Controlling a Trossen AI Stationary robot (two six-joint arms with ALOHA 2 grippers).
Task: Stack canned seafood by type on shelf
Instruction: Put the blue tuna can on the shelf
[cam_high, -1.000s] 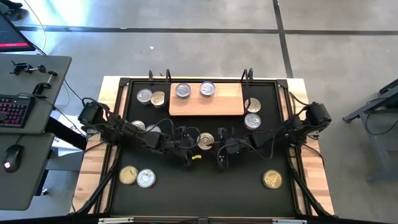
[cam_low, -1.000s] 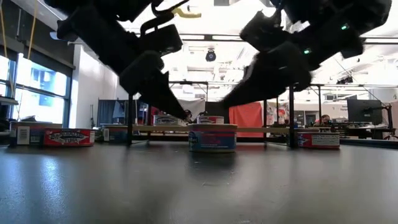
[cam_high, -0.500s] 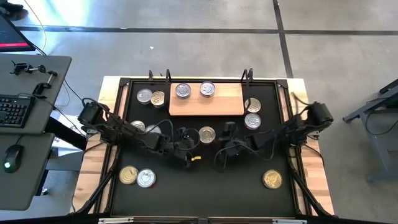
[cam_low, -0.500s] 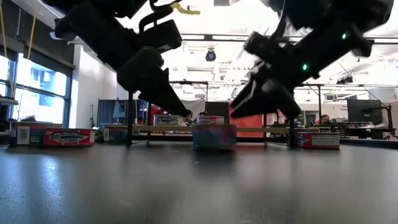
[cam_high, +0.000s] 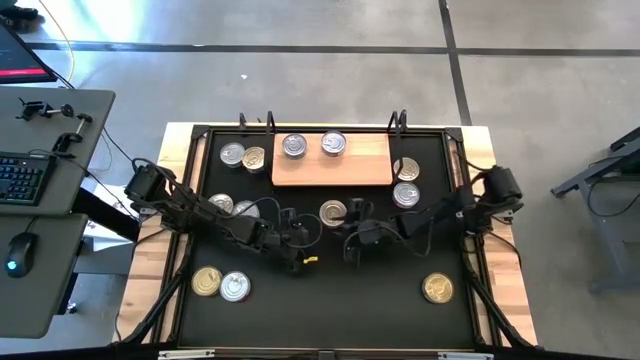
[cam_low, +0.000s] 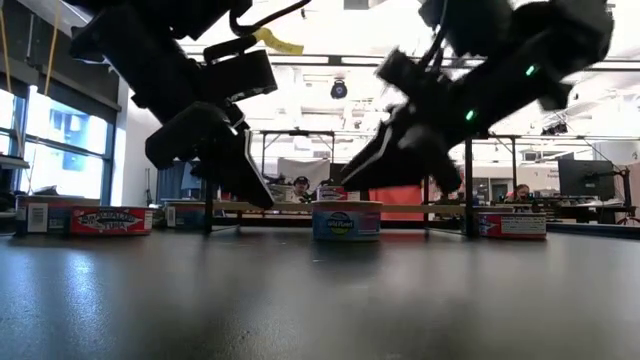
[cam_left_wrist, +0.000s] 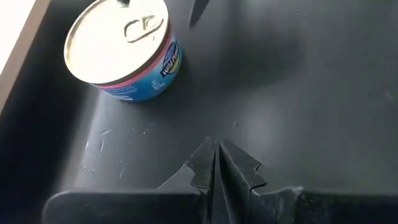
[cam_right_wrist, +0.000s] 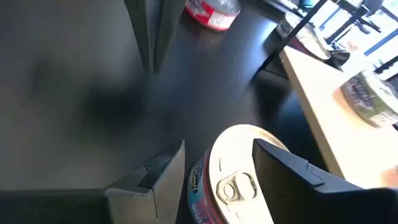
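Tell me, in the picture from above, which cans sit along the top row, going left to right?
Silver can → gold can → first can on the shelf → second can on the shelf → gold can beside the shelf.

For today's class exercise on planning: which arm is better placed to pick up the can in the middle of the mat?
The right. Its open hand already straddles the can, one finger on each side. The left hand is shut, and sits off to the side of that can, not over it.
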